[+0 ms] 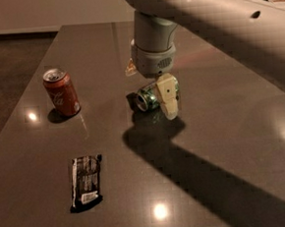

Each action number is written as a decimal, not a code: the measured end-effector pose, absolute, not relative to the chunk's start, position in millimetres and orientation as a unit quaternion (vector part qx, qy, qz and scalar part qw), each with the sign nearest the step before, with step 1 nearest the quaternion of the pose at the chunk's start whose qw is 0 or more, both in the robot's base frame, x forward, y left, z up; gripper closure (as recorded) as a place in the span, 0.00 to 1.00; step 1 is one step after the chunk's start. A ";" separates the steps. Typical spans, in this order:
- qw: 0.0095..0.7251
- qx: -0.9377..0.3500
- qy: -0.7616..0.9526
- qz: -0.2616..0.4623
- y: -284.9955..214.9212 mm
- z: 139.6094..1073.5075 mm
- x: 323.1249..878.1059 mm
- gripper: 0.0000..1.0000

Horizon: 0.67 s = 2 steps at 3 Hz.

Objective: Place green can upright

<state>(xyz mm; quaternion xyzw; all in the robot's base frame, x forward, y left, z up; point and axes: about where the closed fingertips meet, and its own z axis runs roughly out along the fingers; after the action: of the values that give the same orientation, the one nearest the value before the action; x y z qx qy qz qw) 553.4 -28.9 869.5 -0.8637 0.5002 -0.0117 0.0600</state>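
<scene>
The green can (147, 98) lies on its side near the middle of the dark table (223, 143), its silver end facing front left. My gripper (150, 93) hangs straight down over it, open. One cream finger (167, 96) stands in front of the can's right part, and the other fingertip (130, 70) shows behind it. The jaws straddle the can and hide its right half. I cannot tell whether the fingers touch it.
A red cola can (61, 92) stands upright at the left. A dark snack wrapper (86, 182) lies flat at the front left. My arm crosses the upper right and casts a broad shadow (196, 170) over the front right. The table's edge is at the far left.
</scene>
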 end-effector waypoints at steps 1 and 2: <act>0.044 -0.868 0.494 -0.009 -21.4 857.2 550.4 0.00; 0.038 -0.867 0.497 -0.007 -20.4 850.0 553.1 0.16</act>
<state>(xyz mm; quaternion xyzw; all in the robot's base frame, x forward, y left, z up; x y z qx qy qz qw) 553.1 -20.4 850.0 -0.8670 0.4967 -0.0068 0.0383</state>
